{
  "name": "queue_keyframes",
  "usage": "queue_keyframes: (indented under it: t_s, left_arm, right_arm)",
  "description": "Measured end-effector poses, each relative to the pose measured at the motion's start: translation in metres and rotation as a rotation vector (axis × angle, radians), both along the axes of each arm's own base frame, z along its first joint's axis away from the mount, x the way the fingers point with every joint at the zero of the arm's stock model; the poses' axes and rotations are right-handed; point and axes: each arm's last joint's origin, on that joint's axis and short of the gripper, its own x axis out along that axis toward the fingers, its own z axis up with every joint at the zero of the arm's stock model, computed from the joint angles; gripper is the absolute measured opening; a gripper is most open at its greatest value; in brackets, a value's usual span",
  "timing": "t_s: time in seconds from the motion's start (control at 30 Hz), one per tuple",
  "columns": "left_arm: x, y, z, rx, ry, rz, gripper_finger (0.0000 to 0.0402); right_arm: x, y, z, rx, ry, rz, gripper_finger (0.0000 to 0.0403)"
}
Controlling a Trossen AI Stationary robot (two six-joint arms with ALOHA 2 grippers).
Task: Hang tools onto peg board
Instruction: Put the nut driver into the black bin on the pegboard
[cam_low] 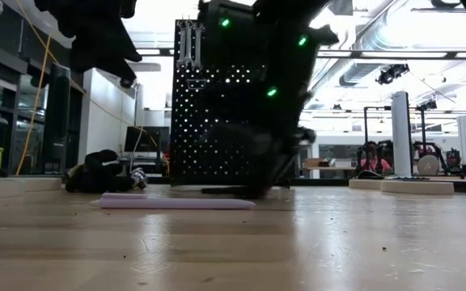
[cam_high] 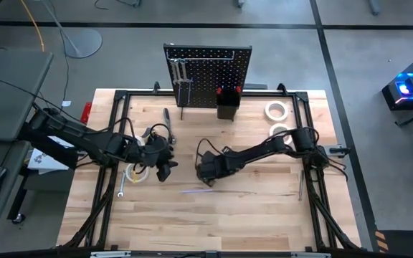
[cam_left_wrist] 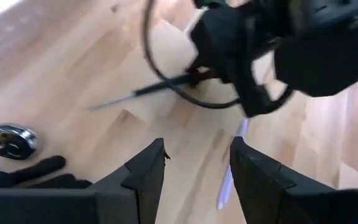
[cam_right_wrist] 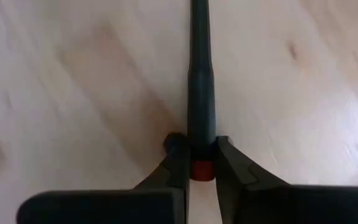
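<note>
The right claw (cam_right_wrist: 196, 163) is down at the middle of the counter (cam_high: 264, 215), its two fingers pinched onto the slim dark handle of a screwdriver (cam_right_wrist: 200, 93) with a red band at the grip point; the tool lies flat on the wood. The left claw (cam_left_wrist: 194, 165) hovers just left of it, toward the counter's left side, fingers spread apart and grasping nothing. A wrench (cam_high: 121, 188) and a tape roll (cam_high: 136, 174) lie beneath the left arm. The peg board (cam_high: 210, 68) stands upright at the far edge, wrenches (cam_high: 181, 75) hanging on its left hooks and a small black bin (cam_high: 227, 106) at its base. Two more white tape rolls (cam_high: 277, 110) sit near the far right corner.
</note>
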Motion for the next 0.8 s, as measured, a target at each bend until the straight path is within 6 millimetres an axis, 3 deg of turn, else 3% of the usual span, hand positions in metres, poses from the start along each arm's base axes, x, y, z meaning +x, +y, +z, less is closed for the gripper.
queue_keyframes:
  t_s: [0.3, 0.47, 0.6, 0.8]
  left_arm:
    - [0.002, 0.004, 0.002, 0.018, -0.032, 0.038, 0.0165]
    - [0.012, 0.001, 0.006, 0.148, -0.085, -0.098, 0.0165]
    - [0.027, -0.003, 0.019, 0.34, -0.092, -0.268, 0.0165]
    - [0.065, -0.014, 0.034, 0.596, -0.029, -0.482, 0.0165]
  right_arm:
    - [-0.032, 0.008, 0.085, -0.048, -0.072, 0.102, 0.0028]
    - [-0.05, 0.011, 0.13, 0.016, -0.159, 0.215, 0.0028]
    - [-0.062, 0.011, 0.146, 0.085, -0.149, 0.303, 0.0028]
    - [-0.063, 0.01, 0.147, 0.101, -0.135, 0.353, 0.0028]
